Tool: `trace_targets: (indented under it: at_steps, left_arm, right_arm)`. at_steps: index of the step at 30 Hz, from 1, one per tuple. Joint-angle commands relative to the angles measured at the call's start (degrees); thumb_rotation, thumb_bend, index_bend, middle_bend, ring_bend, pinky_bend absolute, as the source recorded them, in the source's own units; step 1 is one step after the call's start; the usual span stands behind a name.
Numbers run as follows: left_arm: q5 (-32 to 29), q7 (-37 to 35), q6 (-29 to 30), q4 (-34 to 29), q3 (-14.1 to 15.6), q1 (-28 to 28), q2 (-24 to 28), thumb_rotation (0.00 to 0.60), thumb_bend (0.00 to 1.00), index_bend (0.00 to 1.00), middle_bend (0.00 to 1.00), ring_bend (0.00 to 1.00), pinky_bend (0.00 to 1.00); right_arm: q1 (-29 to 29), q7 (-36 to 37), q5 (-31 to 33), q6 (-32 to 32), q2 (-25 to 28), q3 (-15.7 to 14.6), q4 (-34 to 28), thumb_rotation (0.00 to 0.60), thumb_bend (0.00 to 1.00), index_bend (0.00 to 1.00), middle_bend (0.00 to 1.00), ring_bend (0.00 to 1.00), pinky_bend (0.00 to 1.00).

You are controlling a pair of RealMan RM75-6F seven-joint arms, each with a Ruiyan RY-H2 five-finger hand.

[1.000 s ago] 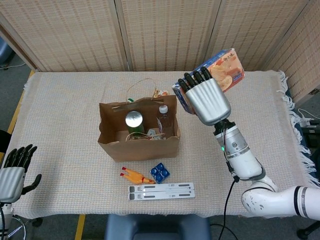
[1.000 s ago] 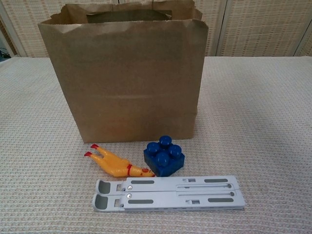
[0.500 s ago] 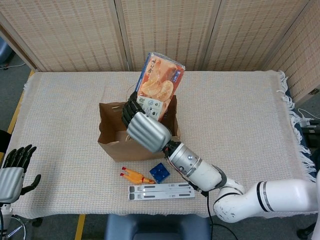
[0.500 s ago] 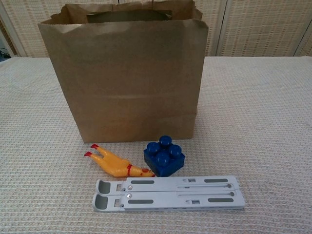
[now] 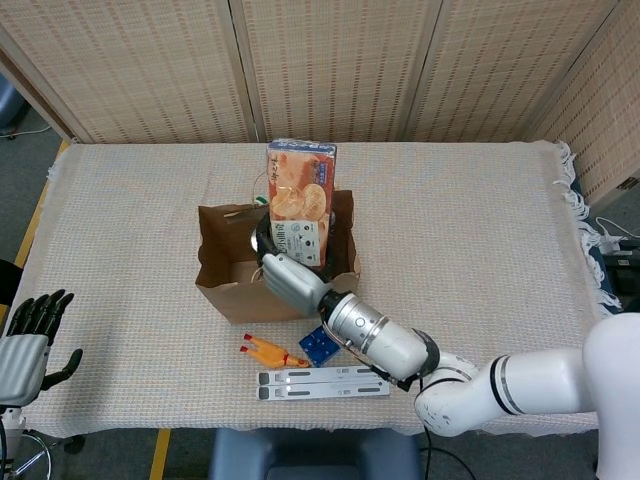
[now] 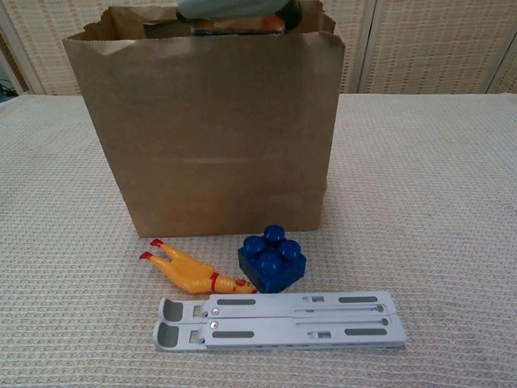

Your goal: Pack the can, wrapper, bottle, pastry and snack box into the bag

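My right hand [image 5: 290, 280] holds the orange snack box [image 5: 298, 198] upright over the open brown paper bag [image 5: 240, 295]. The box's lower end sits at the bag's mouth, over the right half. In the chest view the hand [image 6: 234, 8] and a strip of the box [image 6: 234, 24] show just above the bag's top rim [image 6: 202, 32]. The box and hand hide what lies inside the bag; only a thin handle loop [image 5: 262, 180] shows behind. My left hand [image 5: 28, 340] rests open at the table's near left corner, holding nothing.
In front of the bag lie a yellow rubber chicken [image 5: 270, 352] [image 6: 190, 273], a blue toy block [image 5: 319, 345] [image 6: 271, 259] and a grey folding stand [image 5: 322, 381] [image 6: 279, 321]. A woven cloth [image 5: 500, 230] covers the table. Wicker screens [image 5: 330, 60] stand behind.
My right hand carried the snack box from the right of the bag leftwards and down, turning it upright over the bag's mouth. The left hand stayed still.
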Motion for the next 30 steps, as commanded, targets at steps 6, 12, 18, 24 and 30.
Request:
trace_targets:
  at_steps: [6, 12, 18, 24, 30]
  left_arm:
    - [0.0, 0.1, 0.0, -0.1, 0.0, 0.0, 0.0, 0.6, 0.36, 0.0, 0.0, 0.0, 0.0]
    - [0.0, 0.1, -0.1, -0.1, 0.0, 0.0, 0.1, 0.6, 0.36, 0.0, 0.0, 0.0, 0.0]
    - [0.0, 0.2, -0.1, -0.1, 0.0, 0.0, 0.1, 0.6, 0.36, 0.0, 0.0, 0.0, 0.0]
    - [-0.1, 0.3, -0.2, -0.2, 0.0, 0.0, 0.1, 0.6, 0.36, 0.0, 0.0, 0.0, 0.0]
    - [-0.1, 0.4, -0.1, -0.2, 0.0, 0.0, 0.1, 0.6, 0.36, 0.0, 0.0, 0.0, 0.0]
  right_arm:
    - [2.1, -5.4, 4.5, 5.6, -2.8, -2.9, -0.3, 0.6, 0.1, 0.0, 0.18, 0.07, 0.18]
    - [2.3, -6.1, 4.3, 9.1, -4.6, -3.4, -0.4, 0.6, 0.06, 0.0, 0.0, 0.0, 0.02]
    - [2.4, -5.9, 3.5, 10.6, -5.3, -3.9, -0.2, 0.6, 0.05, 0.0, 0.0, 0.0, 0.01]
    - [0.8, -2.4, -2.5, 14.9, -5.2, -2.7, 0.4, 0.6, 0.05, 0.0, 0.0, 0.0, 0.01]
    - [-5.6, 6.4, -6.9, 24.2, -3.3, 0.0, -2.7, 0.6, 0.05, 0.0, 0.0, 0.0, 0.01]
